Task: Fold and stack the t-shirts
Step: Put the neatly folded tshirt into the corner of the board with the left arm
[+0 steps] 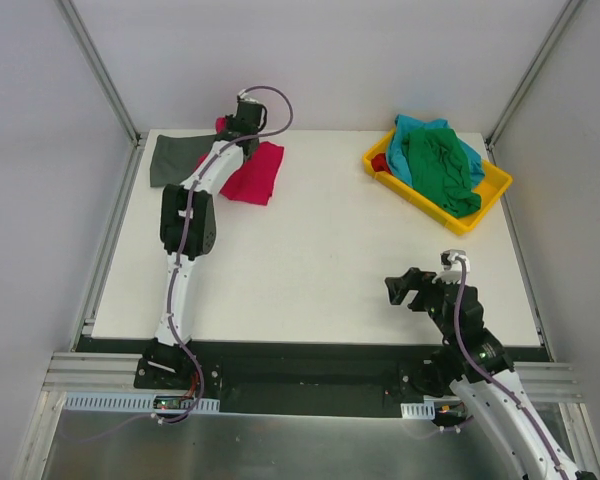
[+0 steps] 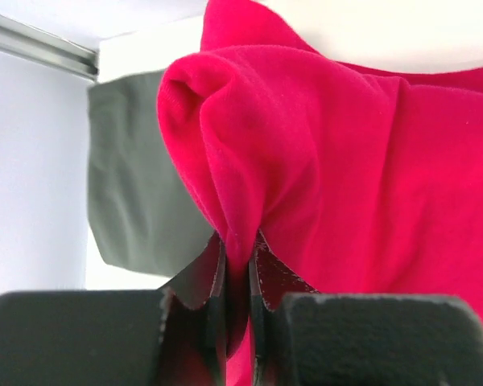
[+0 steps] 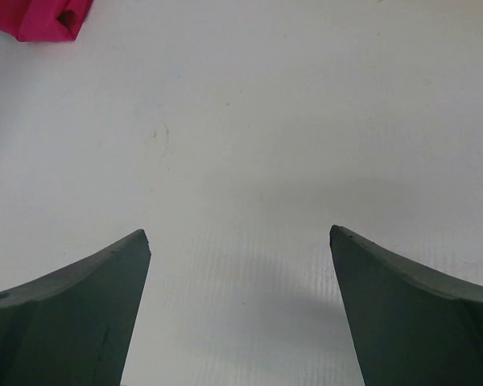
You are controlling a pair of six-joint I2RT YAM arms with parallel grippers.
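Observation:
The crimson red t-shirt (image 1: 256, 172) is held up, folded, at the table's far left, partly under my left arm. My left gripper (image 1: 234, 127) is shut on a fold of the red t-shirt (image 2: 306, 153); the cloth is pinched between the fingertips (image 2: 215, 269). The dark grey t-shirt (image 1: 173, 159) lies flat just left of it and shows behind the red cloth in the left wrist view (image 2: 137, 185). The green t-shirt (image 1: 440, 168) and the teal t-shirt (image 1: 416, 130) are piled in the yellow tray (image 1: 496, 183). My right gripper (image 1: 404, 289) is open and empty over bare table near the front right.
The yellow tray stands at the far right corner, with a bit of red cloth at its left end (image 1: 379, 162). A corner of the red t-shirt (image 3: 40, 18) shows at the top left of the right wrist view. Metal frame posts and white walls bound the table.

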